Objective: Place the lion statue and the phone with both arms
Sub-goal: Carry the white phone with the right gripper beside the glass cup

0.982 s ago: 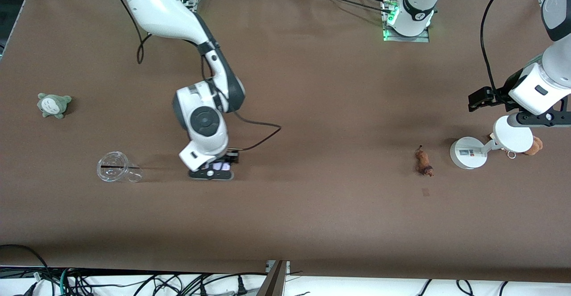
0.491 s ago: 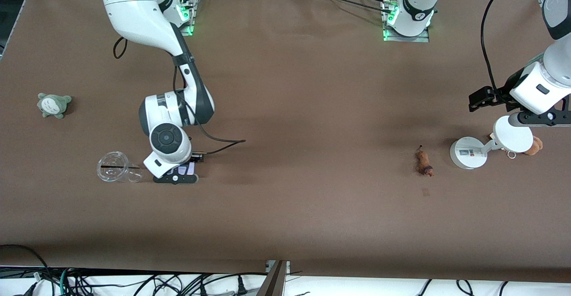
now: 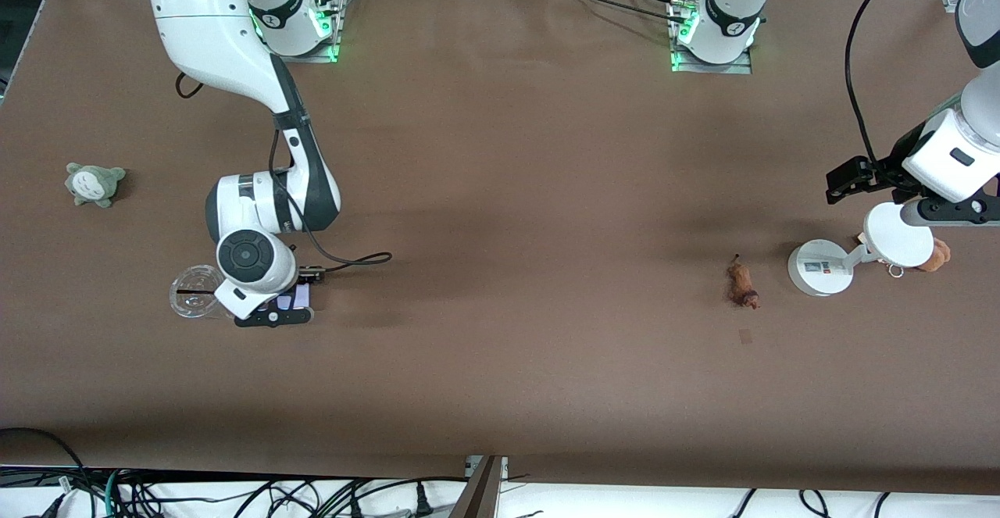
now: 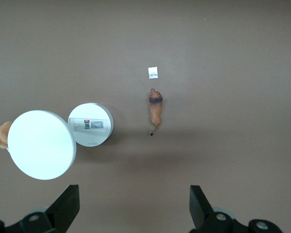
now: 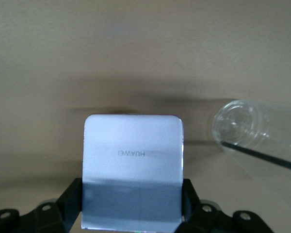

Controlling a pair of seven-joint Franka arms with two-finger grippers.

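**Inspector:** State both hands.

**Robot:** My right gripper [image 5: 132, 206] is clamped on the phone [image 5: 132, 170], one finger [image 5: 72, 199] on each long edge. It hangs over the table [image 3: 500, 190] at the right arm's end, just beside a clear plastic cup [image 3: 197, 292] standing upright. My left gripper [image 4: 132, 206] stands wide and holds nothing. It hangs over the white round stand [image 3: 819, 267] at the left arm's end.

**Inspector:** The lion statue?

**Robot:** The lion statue [image 3: 742, 283] lies flat on the table near the stand's base, apart from it, toward the middle of the table. A small pale tag [image 4: 153, 73] lies near its mane end.

**Inspector:** Anything hidden or doubtful?

**Robot:** In the front view my right wrist covers most of the phone. I cannot tell whether the phone touches the table. The stand's disc [image 4: 40, 144] hides most of a tan plush toy [image 3: 935, 254]. My left arm is cut off at the picture's edge.

**Inspector:** Room to move?

**Robot:** The middle of the table is bare brown cloth. A grey-green plush [image 3: 94, 183] sits well apart from the cup, farther from the front camera and near the table's end.
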